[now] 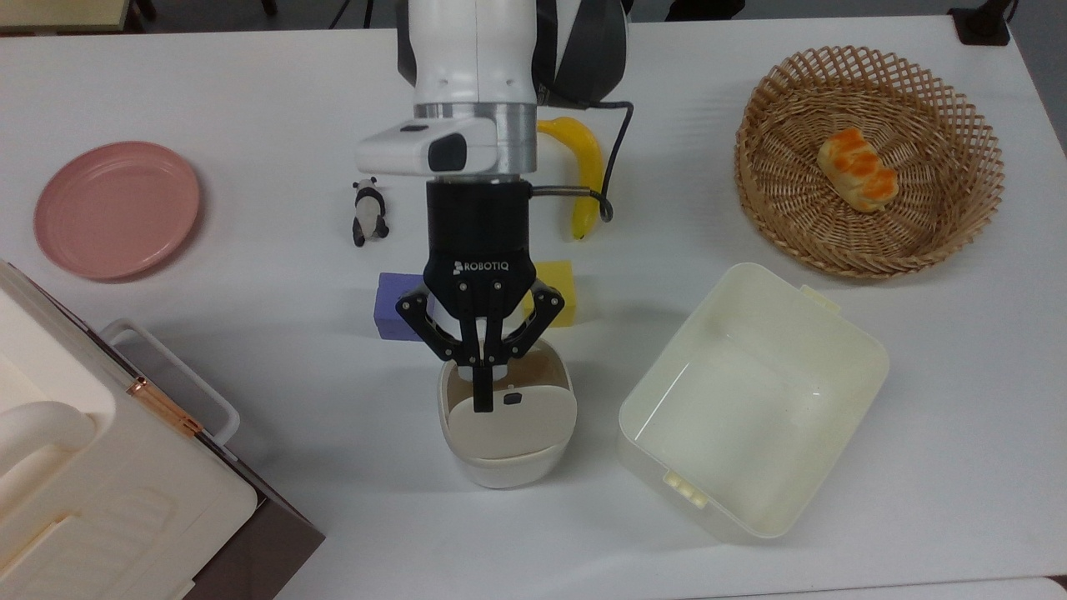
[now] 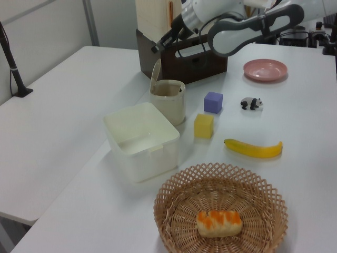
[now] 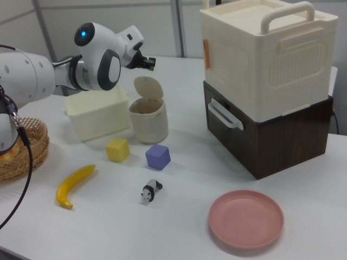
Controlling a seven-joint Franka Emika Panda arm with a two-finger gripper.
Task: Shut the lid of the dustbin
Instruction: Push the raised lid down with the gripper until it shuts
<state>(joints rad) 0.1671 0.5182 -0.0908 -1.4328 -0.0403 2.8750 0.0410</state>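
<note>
White tabletop (image 1: 250,108) is seen under everything, with office desks in the background of the left view. The dustbin (image 1: 507,457) stands near the middle of the table, between the purple cube (image 1: 390,307) and yellow cube (image 1: 560,287) on one side and the table's near edge in the top view; the pale tub (image 1: 750,400) sits just beside it on the top view's right. Its lid (image 1: 510,421) is raised on its hinge, standing nearly upright above the rim in the left view (image 2: 156,75) and the right view (image 3: 148,86), so the bin's mouth is left uncovered.

The gripper (image 1: 483,400) is held above the bin, its fingers drawn narrow with almost no gap between them and nothing gripped. In the top view the fingertips overlap the lid's outer face, close to the small black tab (image 1: 513,398); whether the lid is actually touched cannot be judged, though in the left view the gripper (image 2: 156,48) seems to sit a little above the lid's top edge.

Elsewhere, a panda figure (image 1: 368,212), a banana (image 1: 583,167), a pink plate (image 1: 117,208) and a wicker basket (image 1: 917,242) holding a bread roll (image 1: 859,169) are laid out. A large handled case (image 3: 265,49) is stacked on a dark box (image 3: 282,135).
</note>
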